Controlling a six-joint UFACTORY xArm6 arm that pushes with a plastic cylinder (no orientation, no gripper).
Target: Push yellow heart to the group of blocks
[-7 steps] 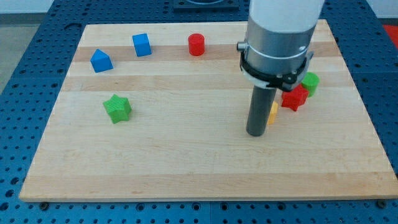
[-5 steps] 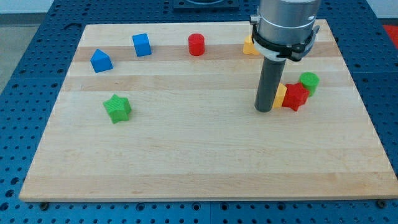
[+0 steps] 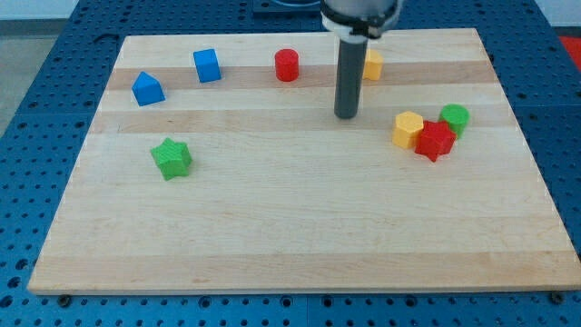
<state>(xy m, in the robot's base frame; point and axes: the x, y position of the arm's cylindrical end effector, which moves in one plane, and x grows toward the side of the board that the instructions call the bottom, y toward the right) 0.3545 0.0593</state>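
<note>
The yellow heart [image 3: 372, 64] lies near the view's top, right of centre, with its left edge hidden behind the rod. My tip [image 3: 345, 116] rests on the board below and slightly left of the heart, apart from it. A group of three blocks sits at the view's right: a yellow hexagon-like block [image 3: 408, 129], a red star [image 3: 434, 142] touching it, and a green cylinder [image 3: 453, 119] behind the star. The heart is well above and left of this group.
A red cylinder [image 3: 287, 64] and a blue cube [image 3: 207, 65] lie along the view's top. A blue wedge-like block [image 3: 147, 88] is at the upper left. A green star [image 3: 171, 157] is at the left. The wooden board [image 3: 290, 254] sits on a blue pegboard.
My tip has moved up and to the left, away from the yellow hexagon-like block, which now rests against the red star. The arm's body has moved up and left in the view, uncovering the group.
</note>
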